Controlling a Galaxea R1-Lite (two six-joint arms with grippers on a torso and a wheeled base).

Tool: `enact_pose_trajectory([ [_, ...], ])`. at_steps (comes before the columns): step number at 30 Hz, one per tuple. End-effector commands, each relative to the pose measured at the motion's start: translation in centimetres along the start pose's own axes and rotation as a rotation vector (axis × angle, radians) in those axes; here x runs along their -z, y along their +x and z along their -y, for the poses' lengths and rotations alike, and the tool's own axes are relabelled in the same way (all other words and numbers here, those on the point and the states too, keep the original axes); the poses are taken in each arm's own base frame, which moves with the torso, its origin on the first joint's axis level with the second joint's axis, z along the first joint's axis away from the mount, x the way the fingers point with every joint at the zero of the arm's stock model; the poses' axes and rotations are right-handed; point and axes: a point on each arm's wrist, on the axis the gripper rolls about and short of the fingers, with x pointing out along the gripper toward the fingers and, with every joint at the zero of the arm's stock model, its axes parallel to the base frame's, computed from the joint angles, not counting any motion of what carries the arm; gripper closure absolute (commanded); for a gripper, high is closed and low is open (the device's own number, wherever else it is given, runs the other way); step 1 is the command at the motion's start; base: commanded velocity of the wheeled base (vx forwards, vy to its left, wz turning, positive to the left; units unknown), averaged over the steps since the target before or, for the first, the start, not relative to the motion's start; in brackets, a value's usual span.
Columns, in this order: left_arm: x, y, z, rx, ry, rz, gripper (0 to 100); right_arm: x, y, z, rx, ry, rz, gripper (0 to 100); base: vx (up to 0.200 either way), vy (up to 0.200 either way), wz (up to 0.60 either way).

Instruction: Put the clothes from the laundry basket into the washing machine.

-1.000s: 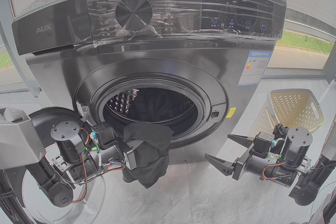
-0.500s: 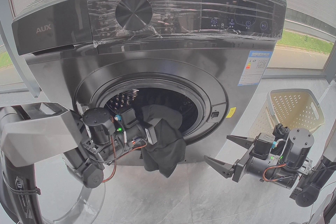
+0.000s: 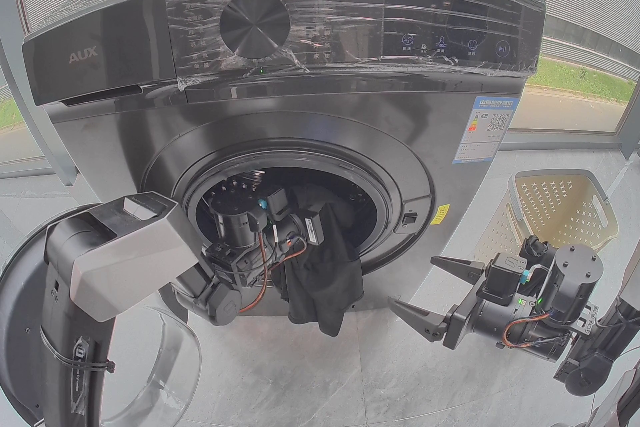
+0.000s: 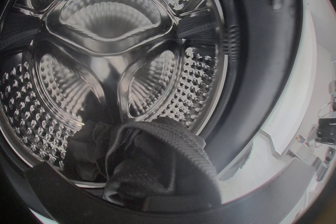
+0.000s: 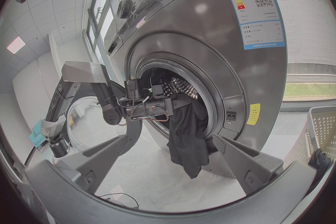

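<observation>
The washing machine [image 3: 300, 115] is standing open. The laundry basket [image 3: 563, 201] is sitting at the machine's right. A black garment [image 3: 327, 288] is hanging over the machine's drum rim, the left gripper [image 3: 319, 225] clenching it in its fingers at the opening. The right gripper [image 3: 411, 281] is hovering before the machine's lower right, fingers spread.

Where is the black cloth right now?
In the head view, the black cloth hangs from the left gripper in the washing machine's open mouth, its lower half dangling outside over the rim, left of the laundry basket.
</observation>
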Motion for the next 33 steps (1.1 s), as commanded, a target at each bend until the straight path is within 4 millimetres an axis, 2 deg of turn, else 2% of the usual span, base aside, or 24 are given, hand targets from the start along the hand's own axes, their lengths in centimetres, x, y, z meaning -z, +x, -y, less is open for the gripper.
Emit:
enact_pose_trajectory([
  [1, 1.2, 2.8, -1.8, -0.082, 0.008, 0.011, 100, -0.1, -0.1, -0.1, -0.003, 0.000, 0.006, 0, 0.000, 0.000, 0.00],
  [10, 2.3, 5.4, -3.9, -0.143, 0.009, 0.018, 100, -0.2, -0.1, -0.1, -0.004, 0.000, 0.009, 0, 0.000, 0.000, 0.00],
  [12, 2.1, 5.4, -5.0, -0.182, 0.005, -0.022, 100, -0.1, 0.0, 0.0, -0.003, 0.002, 0.006, 0, 0.000, 0.000, 0.00],
  [14, 1.9, 5.6, -5.1, -0.187, 0.005, -0.023, 100, -0.1, 0.0, 0.0, -0.003, 0.002, 0.004, 0, 0.000, 0.000, 0.00],
  [15, 1.0, 6.7, -5.3, -0.198, 0.006, 0.020, 100, -0.1, 0.1, 0.0, -0.003, 0.002, 0.006, 0, 0.000, 0.000, 0.00],
  [18, 0.8, 7.9, -6.4, -0.271, 0.012, 0.067, 100, -0.1, 0.1, 0.0, -0.003, 0.002, 0.006, 0, 0.000, 0.000, 0.00],
  [21, -0.1, 8.7, -6.7, -0.297, 0.013, 0.097, 100, -0.2, 0.1, 0.0, -0.004, 0.001, 0.010, 0, 0.000, 0.000, 0.00],
  [31, 0.0, 8.8, -6.5, -0.295, 0.013, 0.090, 100, -0.2, 0.1, 0.0, -0.002, 0.001, 0.010, 0, 0.000, 0.000, 0.00],
  [32, -0.1, 8.8, -6.2, -0.290, 0.011, 0.089, 0, -0.2, 0.1, 0.0, -0.004, 0.001, 0.010, 0, 0.000, 0.000, 0.00],
  [33, -0.1, 8.8, -6.2, -0.290, 0.009, 0.090, 0, -0.2, 0.1, 0.0, -0.004, 0.001, 0.010, 0, 0.000, 0.000, 0.00],
])
